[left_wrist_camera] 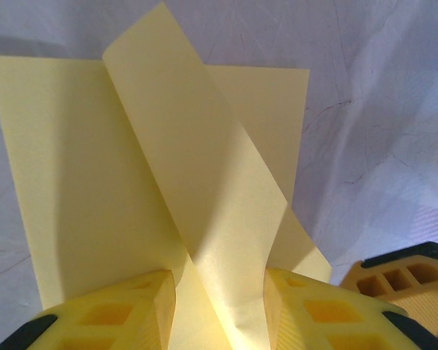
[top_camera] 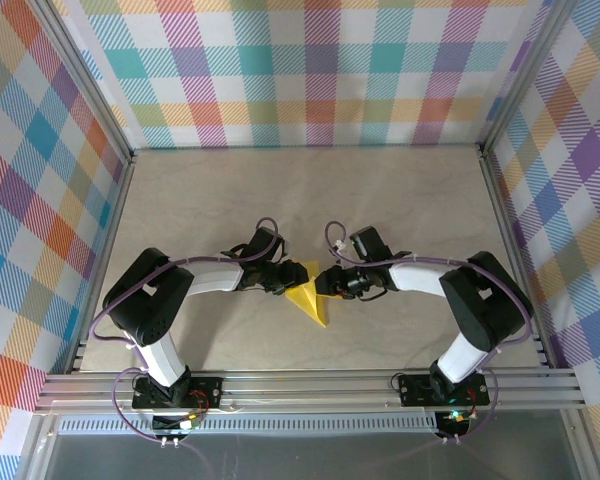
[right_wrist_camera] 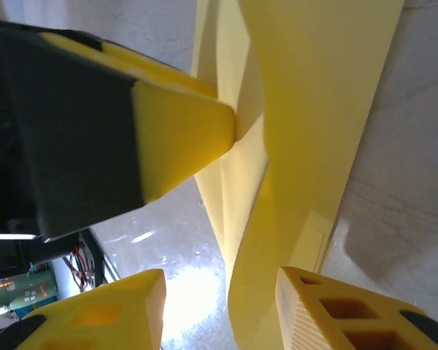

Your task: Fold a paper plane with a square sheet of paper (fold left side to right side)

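Watching the paper (top_camera: 310, 295) on the desk (top_camera: 280, 200) between the arms, I see left end effector (left_wrist_camera: 217, 306) and right end effector (right_wrist_camera: 217, 306) part open astride its raised flap (left_wrist_camera: 204, 182); unheld, it may spring back.

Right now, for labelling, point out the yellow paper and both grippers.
folded yellow paper (top_camera: 310, 298), top view, its flat middle.
left gripper (left_wrist_camera: 219, 284), left wrist view, midway between fingertips.
right gripper (right_wrist_camera: 220, 281), right wrist view, midway between fingertips.

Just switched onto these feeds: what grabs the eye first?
The bright yellow square sheet of paper, partly folded, lies mid-way across the table where both arms' tips meet. Up close, a curled flap of it rises inside the open left gripper, and the right gripper, also open, straddles the same paper.
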You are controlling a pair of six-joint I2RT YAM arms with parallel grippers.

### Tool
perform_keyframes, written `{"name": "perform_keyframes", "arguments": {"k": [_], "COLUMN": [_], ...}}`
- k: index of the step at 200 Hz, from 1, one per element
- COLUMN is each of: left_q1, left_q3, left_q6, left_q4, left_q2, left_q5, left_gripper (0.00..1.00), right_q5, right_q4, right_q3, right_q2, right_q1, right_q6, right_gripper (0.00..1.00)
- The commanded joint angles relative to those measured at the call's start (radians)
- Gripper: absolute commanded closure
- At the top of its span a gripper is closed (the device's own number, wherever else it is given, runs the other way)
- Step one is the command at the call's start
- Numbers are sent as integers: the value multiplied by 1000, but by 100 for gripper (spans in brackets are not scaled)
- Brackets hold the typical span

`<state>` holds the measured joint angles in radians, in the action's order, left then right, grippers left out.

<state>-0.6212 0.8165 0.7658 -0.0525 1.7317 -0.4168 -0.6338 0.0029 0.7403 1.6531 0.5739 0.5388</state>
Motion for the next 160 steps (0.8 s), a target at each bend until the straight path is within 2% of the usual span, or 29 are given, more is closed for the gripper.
{"name": "perform_keyframes", "arguments": {"k": [1, 43, 122, 160], "left_q1": [-14, -14, -15, -15], "left_q3": [11, 11, 6, 6], "left_q6": [-17, -20, -25, -25], "left_q4": [59, 60, 62, 62], "left_q2": [25, 23, 27, 26], "left_q5": [33, 33, 35, 35], "left_gripper": [61, 61, 61, 62], "right_q5": [-24, -20, 78, 123], "right_q4": [14, 4, -81, -124], "right_q3": [52, 73, 83, 97], "right_q2": [43, 86, 87, 89], "right_q1": [9, 19, 19, 20], "right_q6": [-3, -10, -54, -71], "right_gripper": [58, 69, 97, 98]}}
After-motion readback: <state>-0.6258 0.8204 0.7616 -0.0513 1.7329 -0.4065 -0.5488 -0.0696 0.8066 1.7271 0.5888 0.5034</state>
